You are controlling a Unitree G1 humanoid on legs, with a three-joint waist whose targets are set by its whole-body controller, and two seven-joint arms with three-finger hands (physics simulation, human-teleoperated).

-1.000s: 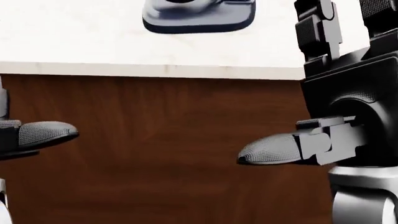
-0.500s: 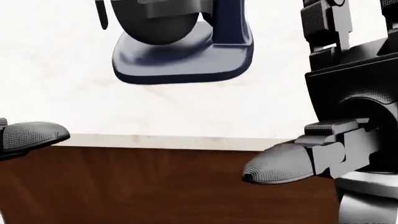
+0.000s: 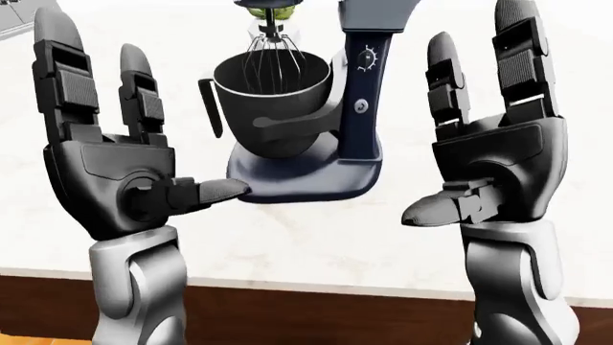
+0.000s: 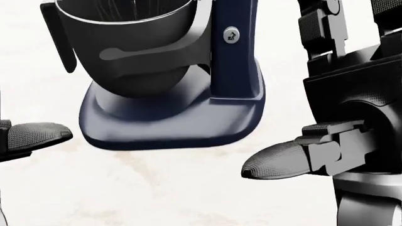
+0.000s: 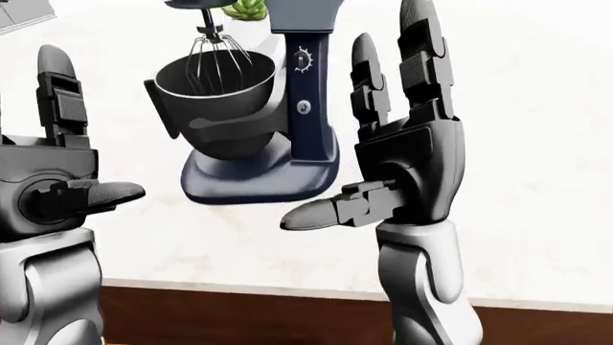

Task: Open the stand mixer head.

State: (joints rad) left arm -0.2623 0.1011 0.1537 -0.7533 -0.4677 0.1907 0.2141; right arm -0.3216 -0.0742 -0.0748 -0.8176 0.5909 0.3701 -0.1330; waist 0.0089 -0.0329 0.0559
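A dark navy stand mixer (image 3: 362, 100) stands on the white counter (image 3: 307, 244), between my two raised hands. Its dark grey bowl (image 3: 273, 100) sits on the base (image 3: 307, 176), with a wire whisk (image 3: 272, 52) hanging into it. The mixer head (image 3: 379, 11) is cut off by the top of the left-eye view, so I cannot tell its tilt. My left hand (image 3: 144, 118) is open, fingers up, left of the bowl and apart from it. My right hand (image 3: 465, 122) is open, fingers up, right of the column and not touching it. The head view shows the base (image 4: 169, 125) close up.
The counter's near edge runs above a dark wood cabinet front (image 3: 307, 316) at the bottom of the eye views. A green plant (image 5: 244, 8) stands behind the mixer. A grey object (image 3: 11, 18) shows at the top left corner.
The head view has shifted. The counter edge and wood front slid down out of it, and the mixer base and bowl came down into it, larger. Both hands stay open in roughly the same places.
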